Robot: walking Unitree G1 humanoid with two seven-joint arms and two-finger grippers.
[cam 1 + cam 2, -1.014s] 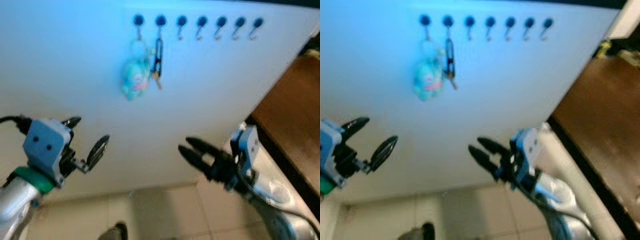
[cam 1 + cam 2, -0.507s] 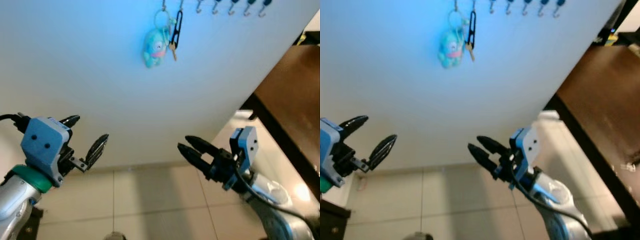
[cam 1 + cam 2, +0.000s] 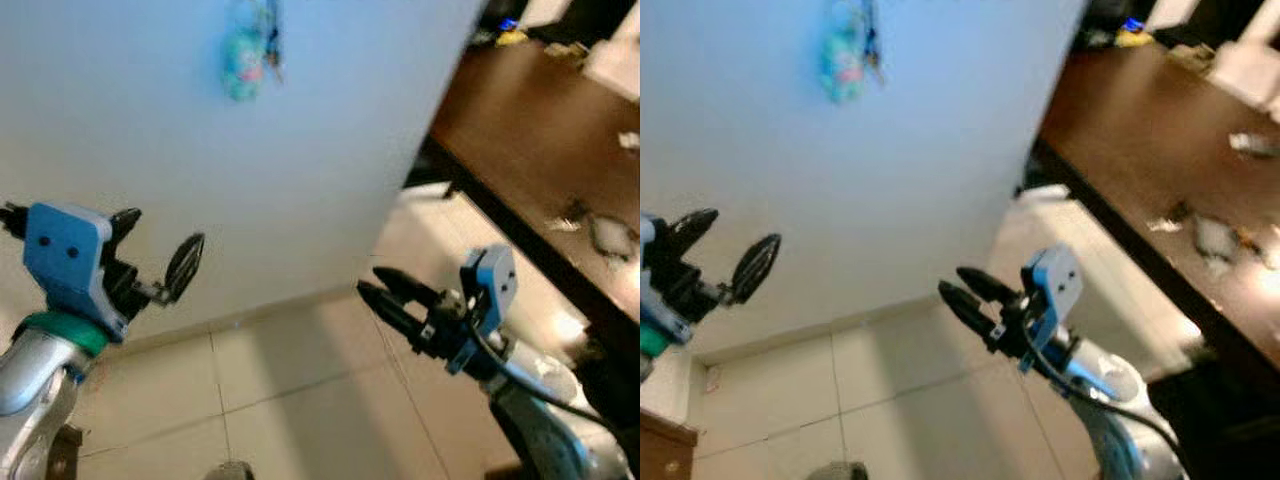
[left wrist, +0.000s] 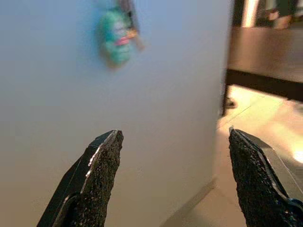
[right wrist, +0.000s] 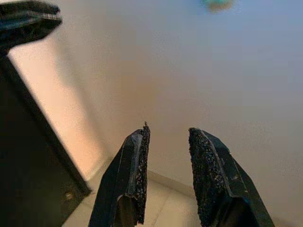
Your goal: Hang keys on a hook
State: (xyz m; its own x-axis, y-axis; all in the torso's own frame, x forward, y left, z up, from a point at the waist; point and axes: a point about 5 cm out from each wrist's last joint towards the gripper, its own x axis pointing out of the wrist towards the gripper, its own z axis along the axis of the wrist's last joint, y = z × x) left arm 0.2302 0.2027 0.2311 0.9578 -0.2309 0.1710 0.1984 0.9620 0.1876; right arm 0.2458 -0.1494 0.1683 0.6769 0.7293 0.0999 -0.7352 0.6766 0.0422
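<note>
The bunch of keys with a turquoise plush charm point(image 3: 243, 57) hangs high on the pale wall point(image 3: 300, 180), apparently hooked. The left gripper point(image 3: 150, 270) is spread wide and empty; the right gripper point(image 3: 385, 295) is narrowly parted and empty. Risk: with the views blurred, an arm could strike the dark wooden table point(image 3: 540, 130) alongside.

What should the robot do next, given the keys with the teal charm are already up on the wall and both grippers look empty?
Probably nothing more at the wall: the keys and teal charm hang high on the white wall, apart from both grippers. The left gripper and right gripper are open and hold nothing, so lowering the arms seems the sensible small move.
</note>
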